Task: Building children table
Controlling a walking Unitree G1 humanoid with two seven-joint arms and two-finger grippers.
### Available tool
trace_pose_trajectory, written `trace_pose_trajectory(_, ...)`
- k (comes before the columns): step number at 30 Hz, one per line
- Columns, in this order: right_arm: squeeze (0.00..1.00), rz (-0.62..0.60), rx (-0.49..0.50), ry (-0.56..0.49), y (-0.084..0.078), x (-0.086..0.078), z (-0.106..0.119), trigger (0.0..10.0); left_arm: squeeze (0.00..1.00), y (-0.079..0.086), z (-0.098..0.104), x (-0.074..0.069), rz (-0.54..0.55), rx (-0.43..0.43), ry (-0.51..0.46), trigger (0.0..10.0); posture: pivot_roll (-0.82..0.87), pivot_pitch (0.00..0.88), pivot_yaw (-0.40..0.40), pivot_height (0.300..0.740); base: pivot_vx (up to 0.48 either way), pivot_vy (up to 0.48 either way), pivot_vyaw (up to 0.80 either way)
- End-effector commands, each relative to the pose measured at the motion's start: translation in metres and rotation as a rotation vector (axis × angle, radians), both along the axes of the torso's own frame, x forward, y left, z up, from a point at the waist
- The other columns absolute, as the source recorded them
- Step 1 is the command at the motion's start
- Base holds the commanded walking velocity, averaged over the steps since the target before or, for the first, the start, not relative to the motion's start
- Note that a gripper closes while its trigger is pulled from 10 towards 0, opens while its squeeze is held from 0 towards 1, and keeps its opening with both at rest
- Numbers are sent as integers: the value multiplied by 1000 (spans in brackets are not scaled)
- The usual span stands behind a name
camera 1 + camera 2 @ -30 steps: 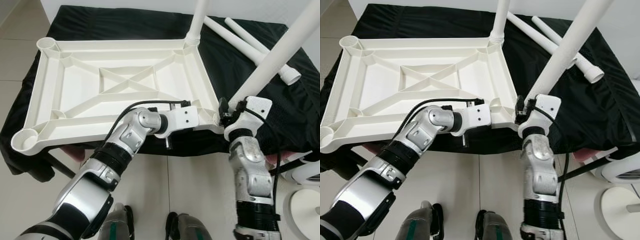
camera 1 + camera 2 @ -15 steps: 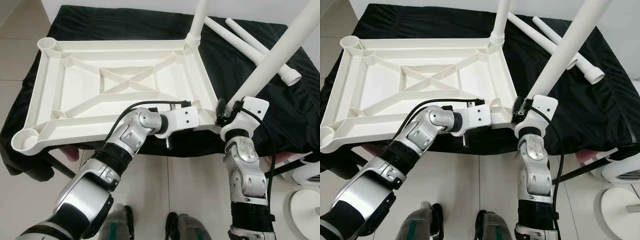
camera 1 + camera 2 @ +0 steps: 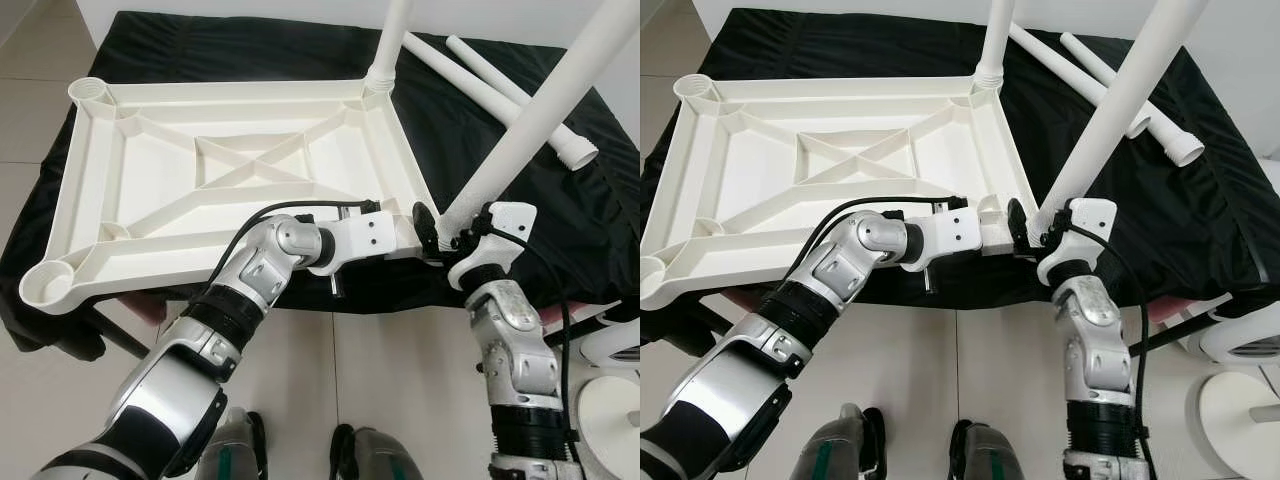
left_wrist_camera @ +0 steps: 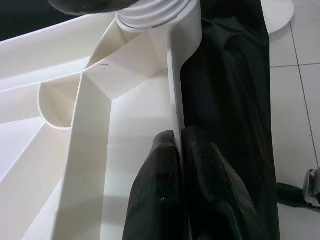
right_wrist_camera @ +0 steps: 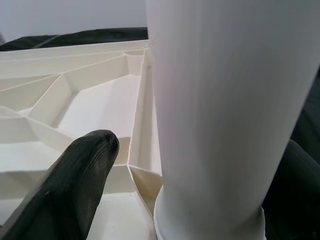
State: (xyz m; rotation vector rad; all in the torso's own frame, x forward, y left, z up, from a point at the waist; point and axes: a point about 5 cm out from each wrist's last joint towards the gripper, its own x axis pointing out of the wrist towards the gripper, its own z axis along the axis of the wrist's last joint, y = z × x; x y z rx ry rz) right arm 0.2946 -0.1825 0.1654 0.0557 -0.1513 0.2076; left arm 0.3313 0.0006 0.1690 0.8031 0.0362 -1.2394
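Two grippers are working one near corner of the upturned white tabletop (image 3: 230, 170) lying on the black cloth (image 3: 500, 170): the left gripper (image 4: 179, 150) is pinching the rim wall, fingers closed on it, while the right gripper (image 3: 440, 225) is open around the leg (image 3: 540, 115) at its base. That leg is upright, so it can probably be twisted as it stands, with the rim held firm.

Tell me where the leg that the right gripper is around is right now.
The leg stands upright at the near right corner of the upturned tabletop, its lower end at the corner socket, with the right gripper around its base and the left gripper clamping the rim beside it.
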Motion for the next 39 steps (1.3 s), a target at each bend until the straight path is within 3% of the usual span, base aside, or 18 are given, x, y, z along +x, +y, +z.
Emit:
trace_pose_trajectory(1, 0, 83, -33, 9, -4, 3, -3, 10000, 0, -14, 16, 0, 27, -76, -115, 10000, 7, 83, -61, 740, 0, 0, 0)
trace_pose_trajectory(3, 0, 146, -94, -10, -11, 5, -1, 10000, 0, -14, 16, 0, 25, -75, -116, 10000, 4, 81, -59, 740, 0, 0, 0)
trace_pose_trajectory(12, 0, 342, -143, -14, -23, 12, 6, 10000, 0, -16, 16, 0, 20, -76, -118, 10000, 5, 83, -59, 740, 0, 0, 0)
trace_pose_trajectory(13, 0, 423, -164, -6, -26, 15, 6, 10000, 0, -16, 17, 0, 21, -78, -118, 10000, 8, 85, -56, 740, 0, 0, 0)
trace_pose_trajectory(17, 0, 512, -227, 36, -30, 16, 2, 10000, 0, -15, 18, 0, 22, -77, -119, 10000, 9, 90, -54, 740, 0, 0, 0)
trace_pose_trajectory(26, 0, 567, -280, 74, -47, 17, -2, 10000, 0, -14, 18, 1, 28, -77, -120, 10000, 11, 100, -55, 740, 0, 0, 0)
trace_pose_trajectory(27, 0, 566, -283, 74, -49, 17, -2, 4078, 0, -14, 18, 1, 28, -77, -120, 10000, 11, 100, -55, 740, 0, 0, 0)
trace_pose_trajectory(28, 0, 566, -283, 74, -49, 17, -2, 4078, 0, -14, 18, 1, 28, -77, -120, 10000, 11, 100, -55, 740, 0, 0, 0)
trace_pose_trajectory(29, 0, 552, -288, 75, -54, 17, 0, 3294, 0, -14, 19, 1, 29, -77, -120, 10000, 7, 105, -52, 740, 0, 0, 0)
trace_pose_trajectory(31, 0, 540, -291, 73, -58, 17, 1, 3137, 0, -14, 19, 1, 29, -77, -120, 10000, 6, 106, -51, 740, 0, 0, 0)
trace_pose_trajectory(32, 0, 527, -295, 71, -61, 16, 3, 1098, 0, -14, 19, 2, 29, -77, -120, 10000, 3, 108, -51, 740, 0, 0, 0)
trace_pose_trajectory(34, 0, 519, -297, 69, -64, 16, 4, 1098, 0, -14, 19, 2, 28, -77, -120, 10000, 2, 108, -51, 740, 0, 0, 0)
trace_pose_trajectory(35, 0, 518, -295, 68, -65, 15, 4, 0, 0, -14, 19, 2, 28, -77, -120, 10000, 2, 108, -51, 740, 0, 0, 0)
trace_pose_trajectory(39, 0, 515, -285, 66, -67, 14, 4, 0, 0, -14, 19, 2, 27, -78, -119, 10000, -1, 109, -50, 740, 0, 0, 0)
